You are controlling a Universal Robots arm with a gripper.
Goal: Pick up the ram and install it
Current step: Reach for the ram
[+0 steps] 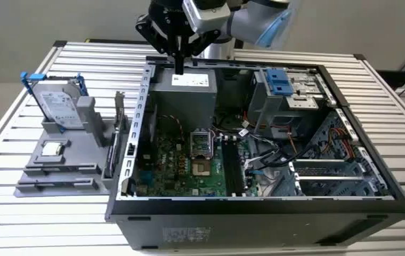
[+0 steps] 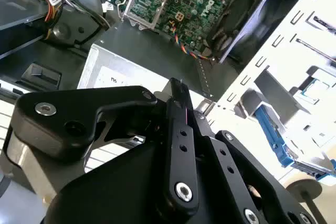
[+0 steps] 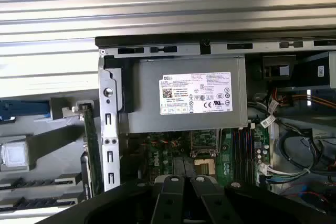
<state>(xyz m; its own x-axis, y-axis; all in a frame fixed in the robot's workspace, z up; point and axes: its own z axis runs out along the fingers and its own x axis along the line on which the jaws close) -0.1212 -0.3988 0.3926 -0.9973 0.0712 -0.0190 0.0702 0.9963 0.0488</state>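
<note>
My gripper [image 1: 179, 68] hangs fingers-down over the back edge of the open computer case [image 1: 259, 210], above the grey power supply [image 1: 185, 90]. In the second wrist view its black fingers [image 2: 178, 85] are pressed together with nothing showing between them. The long black memory slots [image 1: 231, 166] lie on the green motherboard to the exterior view's right of the processor socket [image 1: 200, 141]; they also appear in the first wrist view [image 3: 240, 148]. The ram is hidden: I cannot pick it out in the slots or on the grey holder [image 1: 60, 160].
The grey holder left of the case carries an upright hard drive [image 1: 60, 106], a square silver chip [image 1: 51, 149] and a green card [image 3: 90, 145] standing on edge by the case wall. A drive cage with blue tabs [image 1: 281, 82] and loose cables fill the case's right side.
</note>
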